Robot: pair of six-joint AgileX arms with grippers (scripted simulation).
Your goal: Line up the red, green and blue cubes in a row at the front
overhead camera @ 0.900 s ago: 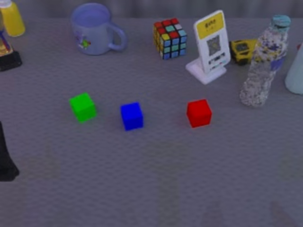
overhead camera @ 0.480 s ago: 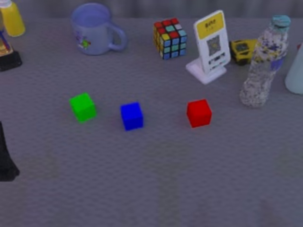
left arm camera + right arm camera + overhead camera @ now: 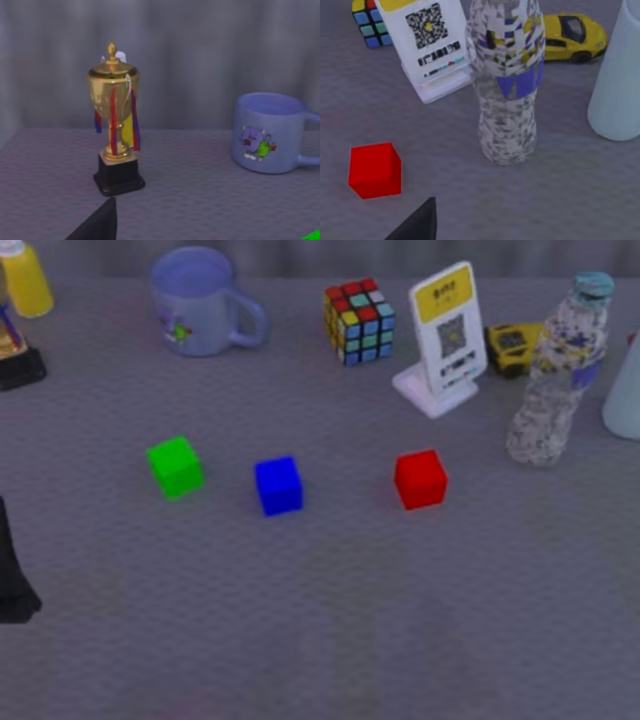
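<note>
The green cube (image 3: pixel 175 466), blue cube (image 3: pixel 278 485) and red cube (image 3: pixel 420 479) sat apart in a sideways row mid-table (image 3: pixel 330 620). Only the left wrist view showed the trophy (image 3: pixel 114 120) whole.

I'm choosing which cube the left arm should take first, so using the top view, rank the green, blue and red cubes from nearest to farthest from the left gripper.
The left gripper sits at the table's left edge.
1. green cube, left of the row, nearest.
2. blue cube, in the middle.
3. red cube, on the right, farthest.
</note>
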